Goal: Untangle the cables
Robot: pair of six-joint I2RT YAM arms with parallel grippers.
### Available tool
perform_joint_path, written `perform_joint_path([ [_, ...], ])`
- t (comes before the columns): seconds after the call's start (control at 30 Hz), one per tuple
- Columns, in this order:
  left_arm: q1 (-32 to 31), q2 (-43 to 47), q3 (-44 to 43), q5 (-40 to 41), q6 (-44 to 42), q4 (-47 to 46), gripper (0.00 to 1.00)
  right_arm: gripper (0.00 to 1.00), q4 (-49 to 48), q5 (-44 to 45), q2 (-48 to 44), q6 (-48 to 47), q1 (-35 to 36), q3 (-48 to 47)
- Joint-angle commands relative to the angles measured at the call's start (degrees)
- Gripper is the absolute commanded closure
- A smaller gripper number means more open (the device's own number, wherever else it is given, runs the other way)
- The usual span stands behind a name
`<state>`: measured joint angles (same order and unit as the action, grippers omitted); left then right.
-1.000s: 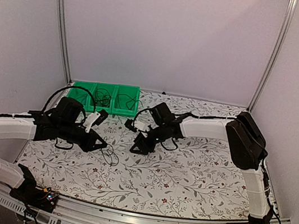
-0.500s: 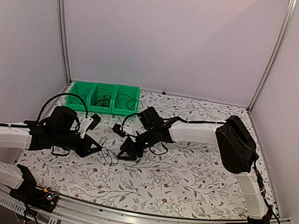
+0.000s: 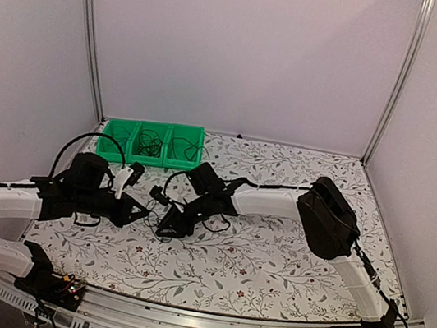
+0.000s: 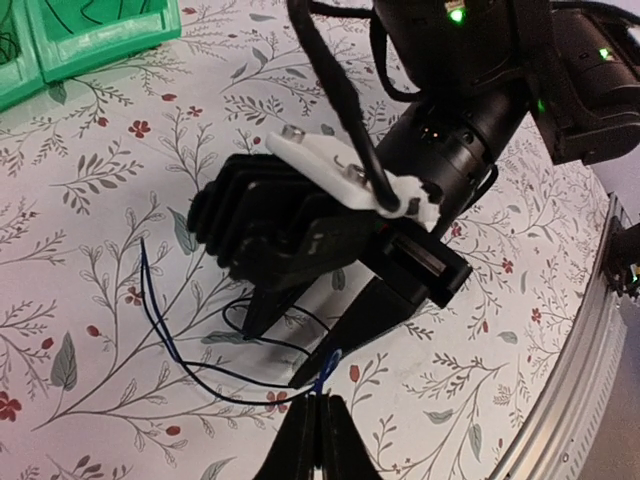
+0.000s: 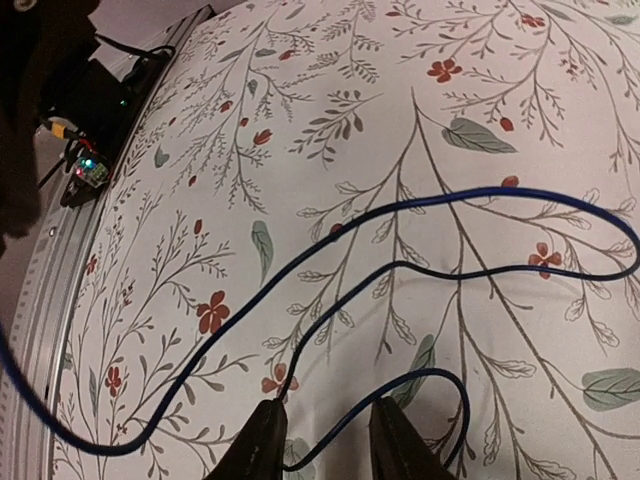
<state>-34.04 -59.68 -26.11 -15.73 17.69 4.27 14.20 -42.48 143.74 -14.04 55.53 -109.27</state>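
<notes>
thin dark cables (image 5: 400, 212), looped (bluish sheen)

- The floral-patterned table (image 3: 269, 264) is being used as the carrying surface.
- A green bin (image 3: 179, 160) is standing at its far left.
- Loops of the cables (image 5: 450, 199) are being carried left of centre.

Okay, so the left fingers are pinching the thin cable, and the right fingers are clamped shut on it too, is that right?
Not quite. The left fingers do pinch the thin cable, but the right fingers are not clamped shut. The right wrist view shows them standing apart, with the cable running between them on the table.
</notes>
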Motion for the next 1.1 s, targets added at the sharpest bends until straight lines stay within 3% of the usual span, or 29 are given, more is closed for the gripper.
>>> perform_joint_path([
  [0.0, 0.65, 1.93, -0.96, 1.1, 0.59, 1.57, 1.0, 0.84, -2.67, 1.58, 2.48, 4.31, 0.79, -3.51],
  [0.03, 0.67, 2.51, -1.52, 1.51, 0.52, 2.59, 1.0, 0.97, -2.68, 3.78, 2.41, 4.91, 0.81, -3.6],
  [0.07, 0.73, 3.33, -2.35, 2.59, 0.43, 3.78, 1.0, 1.0, -2.52, 6.4, 2.01, 5.34, 0.6, -3.04],
  [0.17, 0.99, 7.12, -5.31, 8.86, 0.43, 9.13, 1.0, 1.0, -2.16, 8.97, -2.36, 5.28, -1.55, 1.1],
  [0.27, 2.43, 11.67, -8.13, 21.92, 2.46, 15.09, 1.0, 1.0, -1.71, 9.6, -9.75, 4.47, -5.57, 7.6],
  [0.33, 4.54, 14.36, -10.09, 31.02, 5.08, 20.15, 1.0, 1.0, -0.9, 9.96, -14.72, 2.96, -8.92, 11.57],
  [0.43, 9.1, 17.4, -11.42, 37.11, 7.2, 25.0, 1.0, 1.0, 0.35, 13.94, -20.86, -0.03, -14.12, 17.16],
  [0.6, 14.29, 21.07, -11.01, 41.27, 7.84, 25.89, 1.0, 1.0, 1.15, 23.84, -24.3, -5.38, -21.42, 23.13],
  [0.73, 17.28, 19.11, -14.5, 42.8, 5.39, 25.03, 1.0, 1.0, -0.27, 31.22, -23.43, -7.9, -24.89, 25.84],
  [0.93, 23.74, 15.34, -23.72, 46.02, -2.95, 24.18, 1.0, 1.0, -1.87, 35.28, -21.42, -10.3, -28.02, 27.05],
  [1.07, 29.41, 12.39, -29.78, 43.95, -5.62, 22.32, 1.0, 1.0, -1.76, 36.06, -21.57, -10.57, -30.14, 27.33],
])
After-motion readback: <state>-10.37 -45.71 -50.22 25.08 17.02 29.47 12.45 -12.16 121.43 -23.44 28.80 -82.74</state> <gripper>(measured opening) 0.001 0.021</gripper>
